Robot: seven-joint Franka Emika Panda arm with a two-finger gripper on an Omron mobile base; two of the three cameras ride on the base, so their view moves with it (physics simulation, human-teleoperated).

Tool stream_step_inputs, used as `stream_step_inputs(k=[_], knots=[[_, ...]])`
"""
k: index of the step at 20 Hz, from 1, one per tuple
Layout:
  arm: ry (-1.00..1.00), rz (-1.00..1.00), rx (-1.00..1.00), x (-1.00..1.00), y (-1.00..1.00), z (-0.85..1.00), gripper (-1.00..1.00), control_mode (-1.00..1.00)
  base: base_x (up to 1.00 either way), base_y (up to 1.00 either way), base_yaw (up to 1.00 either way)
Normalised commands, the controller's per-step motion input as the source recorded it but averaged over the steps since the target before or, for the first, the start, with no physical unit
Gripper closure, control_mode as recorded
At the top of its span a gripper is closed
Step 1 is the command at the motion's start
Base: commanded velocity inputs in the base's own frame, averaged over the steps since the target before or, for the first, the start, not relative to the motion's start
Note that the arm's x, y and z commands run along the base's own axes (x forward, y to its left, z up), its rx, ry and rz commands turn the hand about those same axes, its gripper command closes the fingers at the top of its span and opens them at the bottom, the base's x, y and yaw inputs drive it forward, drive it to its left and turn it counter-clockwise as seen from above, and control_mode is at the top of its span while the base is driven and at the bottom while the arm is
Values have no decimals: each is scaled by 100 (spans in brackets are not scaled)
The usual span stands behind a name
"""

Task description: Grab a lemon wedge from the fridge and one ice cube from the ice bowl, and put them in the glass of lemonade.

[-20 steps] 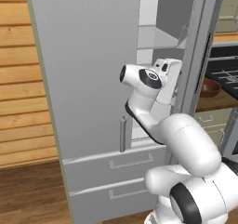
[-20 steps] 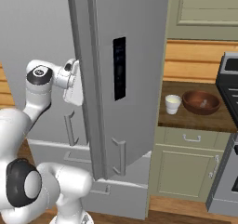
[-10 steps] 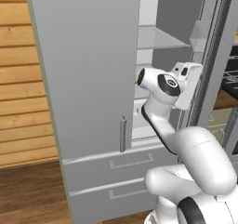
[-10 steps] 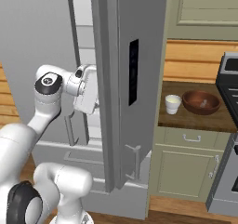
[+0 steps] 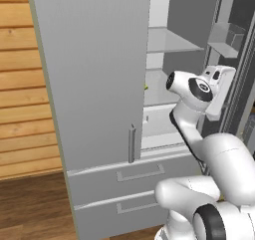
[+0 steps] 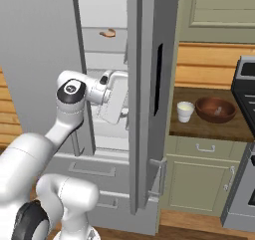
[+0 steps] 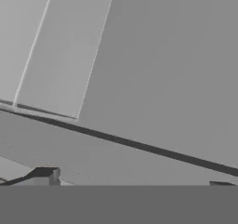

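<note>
In the left base view, the fridge [image 5: 94, 84] stands with its right door open, and a tiny yellow bit, probably the lemon wedge [image 5: 146, 87], sits on a shelf at the edge of the closed left door. In the right base view, the gripper [image 6: 123, 113] is in front of the fridge, at the inner side of its open door; the glass of lemonade [image 6: 185, 111] stands beside the ice bowl [image 6: 215, 109] on the counter [image 6: 209, 127]. In the hand view, the fingertips [image 7: 46, 175] are wide apart near grey panels.
</note>
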Motion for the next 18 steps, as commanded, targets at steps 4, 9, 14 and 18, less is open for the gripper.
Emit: stream_step_inputs(k=[4,9,14,18], knots=[[-1,-1,0,-2,-47,0,-100,-100,0,0,0],[-4,0,0,0,-42,-3,-100,-100,0,0,0],[-4,0,0,0,-54,-5,-100,-100,0,0,0],[-4,0,0,-3,-49,0,-100,-100,0,0,0]])
